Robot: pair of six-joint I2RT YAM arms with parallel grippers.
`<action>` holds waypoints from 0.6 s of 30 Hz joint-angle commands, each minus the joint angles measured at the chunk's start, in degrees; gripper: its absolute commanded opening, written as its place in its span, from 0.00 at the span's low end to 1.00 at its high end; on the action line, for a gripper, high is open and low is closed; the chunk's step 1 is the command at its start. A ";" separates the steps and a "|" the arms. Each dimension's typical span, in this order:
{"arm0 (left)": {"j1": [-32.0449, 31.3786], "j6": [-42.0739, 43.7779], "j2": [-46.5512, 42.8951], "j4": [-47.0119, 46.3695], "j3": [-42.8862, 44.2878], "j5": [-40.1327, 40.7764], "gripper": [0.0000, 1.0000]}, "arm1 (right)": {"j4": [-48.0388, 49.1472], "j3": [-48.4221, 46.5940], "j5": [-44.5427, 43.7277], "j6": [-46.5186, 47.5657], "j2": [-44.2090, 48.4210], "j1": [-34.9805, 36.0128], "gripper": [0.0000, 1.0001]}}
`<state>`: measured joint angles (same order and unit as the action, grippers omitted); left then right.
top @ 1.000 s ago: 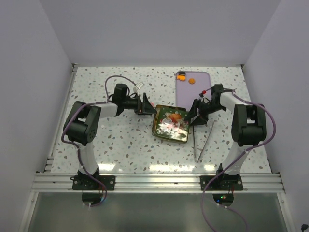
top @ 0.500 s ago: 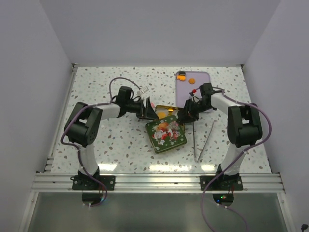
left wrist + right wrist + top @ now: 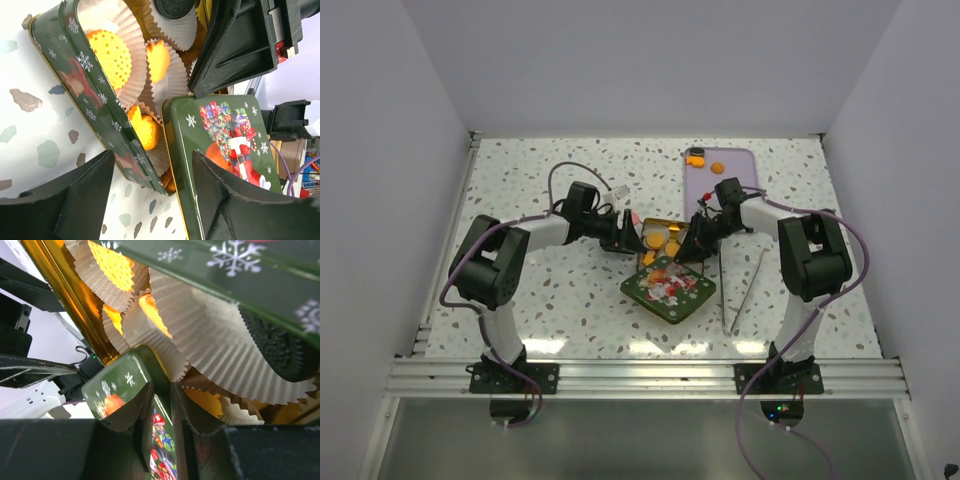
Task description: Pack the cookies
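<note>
The lid (image 3: 668, 285) has just slid off toward six o'clock, pinched by the right pincer (image 3: 161, 390); the left pincer (image 3: 633, 238) gapes open at nine o'clock. The tin (image 3: 95, 107) looks ready for more cookies (image 3: 717, 167).

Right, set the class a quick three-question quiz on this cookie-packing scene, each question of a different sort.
1. True or false: the tin lid fully covers the cookie tin.
2. Which hand pinches the lid's edge?
3. The cookies in the tin sit in: A paper cups, B foil wraps, C nothing.
Key: 1 false; 2 the right hand; 3 A.
</note>
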<state>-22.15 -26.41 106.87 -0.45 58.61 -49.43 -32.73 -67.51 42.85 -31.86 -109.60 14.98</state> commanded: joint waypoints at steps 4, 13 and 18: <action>0.36 2.85 0.80 3.60 3.53 -2.16 0.71 | 2.41 0.97 -1.28 -1.54 -0.53 0.13 0.23; 5.00 10.15 -4.38 13.08 4.06 -1.56 0.84 | 2.41 0.01 -0.84 -1.72 -0.70 0.13 0.22; 5.89 15.16 -10.80 19.44 -0.32 1.02 0.85 | -7.49 -2.89 -4.08 2.58 6.12 0.13 0.36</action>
<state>-16.53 -16.62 101.38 13.91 60.31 -48.53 -33.06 -68.05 41.82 -32.12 -109.25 15.00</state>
